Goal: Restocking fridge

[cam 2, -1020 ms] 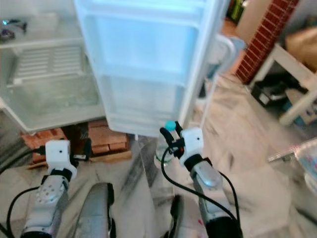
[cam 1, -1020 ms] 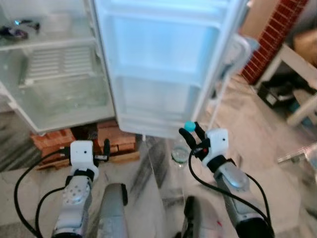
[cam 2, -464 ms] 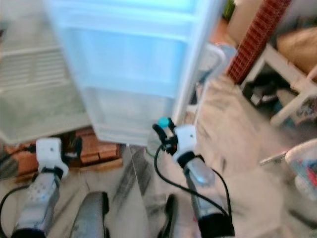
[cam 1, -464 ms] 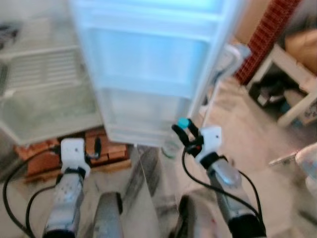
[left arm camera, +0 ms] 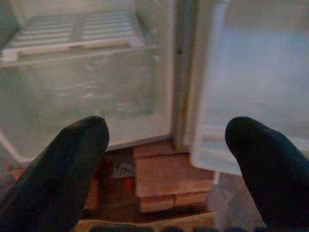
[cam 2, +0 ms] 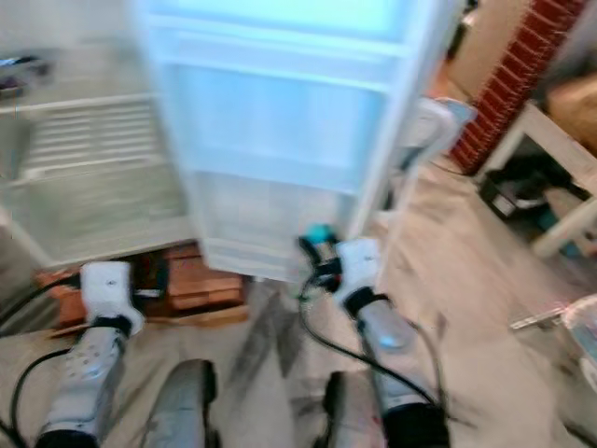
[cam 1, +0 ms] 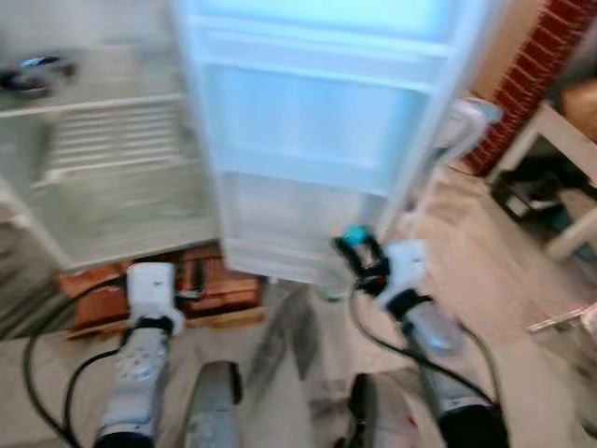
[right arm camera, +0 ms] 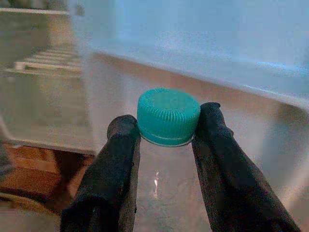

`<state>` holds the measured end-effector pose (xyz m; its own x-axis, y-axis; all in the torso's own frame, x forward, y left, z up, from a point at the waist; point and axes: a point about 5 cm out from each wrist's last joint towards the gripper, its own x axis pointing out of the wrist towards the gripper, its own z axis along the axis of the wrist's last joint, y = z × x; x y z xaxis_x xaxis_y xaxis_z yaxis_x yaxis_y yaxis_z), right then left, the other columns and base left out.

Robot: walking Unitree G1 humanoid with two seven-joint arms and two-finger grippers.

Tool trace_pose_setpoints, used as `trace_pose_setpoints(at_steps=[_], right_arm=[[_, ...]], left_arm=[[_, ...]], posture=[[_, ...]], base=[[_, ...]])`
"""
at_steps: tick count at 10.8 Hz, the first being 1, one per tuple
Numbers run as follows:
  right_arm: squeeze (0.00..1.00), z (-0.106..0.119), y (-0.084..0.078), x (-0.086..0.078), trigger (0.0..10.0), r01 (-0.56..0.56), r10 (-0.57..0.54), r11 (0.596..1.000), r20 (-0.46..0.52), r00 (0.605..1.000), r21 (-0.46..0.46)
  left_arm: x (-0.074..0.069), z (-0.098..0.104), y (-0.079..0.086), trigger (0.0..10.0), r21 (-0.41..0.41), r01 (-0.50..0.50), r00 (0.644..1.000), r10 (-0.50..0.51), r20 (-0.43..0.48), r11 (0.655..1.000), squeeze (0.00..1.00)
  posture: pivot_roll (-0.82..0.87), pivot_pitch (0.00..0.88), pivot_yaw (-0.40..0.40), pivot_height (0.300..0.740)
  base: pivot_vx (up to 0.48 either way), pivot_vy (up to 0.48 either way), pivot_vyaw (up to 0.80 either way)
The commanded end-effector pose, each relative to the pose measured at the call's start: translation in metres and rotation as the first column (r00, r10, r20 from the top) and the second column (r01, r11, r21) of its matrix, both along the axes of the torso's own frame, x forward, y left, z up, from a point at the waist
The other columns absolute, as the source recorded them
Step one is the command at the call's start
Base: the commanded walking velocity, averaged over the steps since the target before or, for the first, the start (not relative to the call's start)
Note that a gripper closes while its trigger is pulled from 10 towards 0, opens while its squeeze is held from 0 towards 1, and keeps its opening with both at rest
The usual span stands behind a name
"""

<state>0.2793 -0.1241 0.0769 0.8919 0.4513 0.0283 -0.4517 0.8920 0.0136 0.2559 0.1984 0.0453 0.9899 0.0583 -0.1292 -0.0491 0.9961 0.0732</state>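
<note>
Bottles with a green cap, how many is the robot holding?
1: a clear bottle with a teal-green cap, gripped at the neck by the right gripper, before the open fridge door.

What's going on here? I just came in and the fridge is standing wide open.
The robot is restocking the fridge. Its right gripper holds a clear bottle by the neck, just under the teal cap, in front of the open door and its lower shelf. The left gripper is open and holds nothing, pointed at the fridge's bottom compartment and the bricks under it. The bottle is not yet in the door.
</note>
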Motion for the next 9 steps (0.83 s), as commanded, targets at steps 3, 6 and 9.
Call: trace_pose_setpoints(at_steps=[3, 6, 9], right_arm=[[0.00, 0.0039, -0.0100, 0.0021, 10.0, 0.027, -0.026, 1.000, 0.023, 0.999, -0.010], [0.00, 0.0055, -0.0111, 0.0031, 10.0, 0.033, -0.032, 0.999, 0.031, 0.999, -0.013], [0.00, 0.0062, -0.0122, 0.0042, 10.0, 0.053, -0.052, 0.998, 0.042, 0.998, -0.017]], left_arm=[[0.0015, -0.0020, -0.0058, 10.0, -0.004, 0.022, 1.000, -0.022, -0.001, 1.000, 0.00], [0.0015, -0.0032, -0.0092, 10.0, 0.000, 0.027, 1.000, -0.027, -0.011, 1.000, 0.00], [0.0028, 0.0011, -0.0140, 10.0, 0.009, 0.054, 0.998, -0.054, 0.009, 0.998, 0.00]], posture=[[0.11, 0.056, -0.046, 0.600], [0.11, 0.054, -0.044, 0.600], [0.11, 0.050, -0.041, 0.600]], base=[[0.086, 0.419, 0.00], [0.174, 0.000, 0.00], [0.000, 0.000, 0.00]])
